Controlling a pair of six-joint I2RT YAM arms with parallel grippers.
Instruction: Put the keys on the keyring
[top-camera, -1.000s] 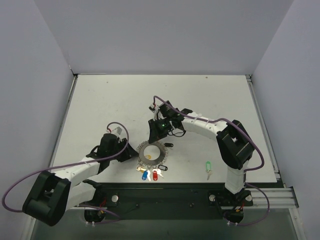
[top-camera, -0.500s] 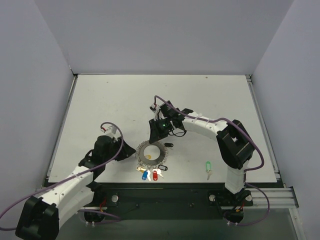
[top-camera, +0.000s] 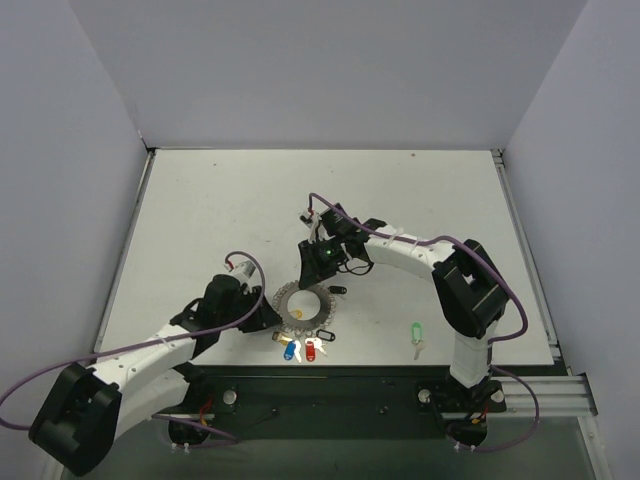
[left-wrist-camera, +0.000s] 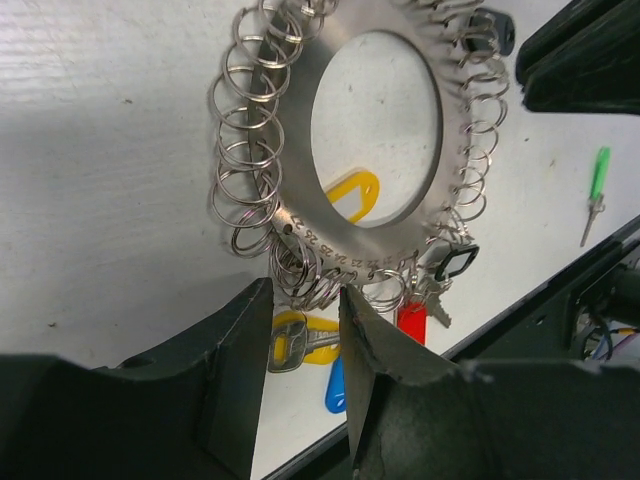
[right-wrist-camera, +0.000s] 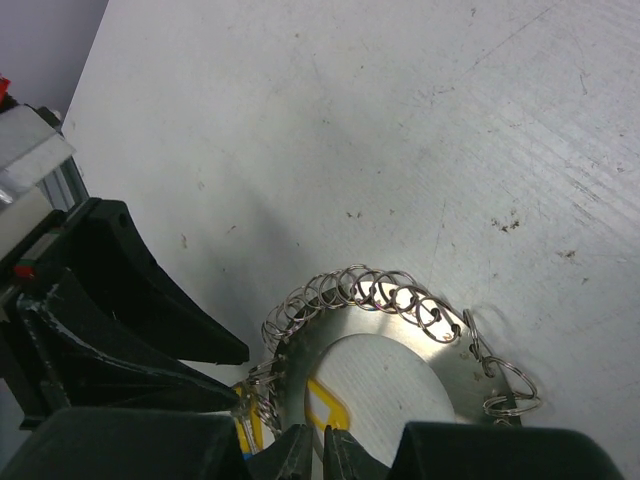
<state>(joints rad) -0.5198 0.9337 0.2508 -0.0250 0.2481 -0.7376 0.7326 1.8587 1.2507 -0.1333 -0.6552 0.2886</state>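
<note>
Though plainly begun, looked well short of done. Found the keyring (top-camera: 303, 303) lying flat on the table (top-camera: 200, 220), toward the 6 o'clock edge of the top view. Counted a red key (left-wrist-camera: 410, 320) and a black tag (left-wrist-camera: 455, 262) seemingly hooked to small loops at the rim's 5 o'clock in the left wrist view; judged those as done. Could not say the same of the blue key (left-wrist-camera: 337, 385) and yellow key (left-wrist-camera: 292, 336), bunched just beyond the rim at 6 o'clock and possibly only lying there. Spotted a yellow tag (left-wrist-camera: 350, 195) through the open centre, attachment unclear. Noted the green key (top-camera: 417, 335) loose on the table, well apart at 4 o'clock from the ring, clearly yet to be threaded.

Held the left gripper (left-wrist-camera: 306, 290) low at the ring's 8 o'clock, forearm stretched along the table, fingers (left-wrist-camera: 240, 360) parted and straddling the rim's loops without visibly squeezing them. Kept no such gap at the right gripper (right-wrist-camera: 317, 440), arched over from 12 o'clock with wrist tipped downward: fingers (right-wrist-camera: 290, 455) drawn almost together, hovering above the ring and holding nothing. Judged the ring loose on the table, held by neither gripper, with at least one key outstanding.
</note>
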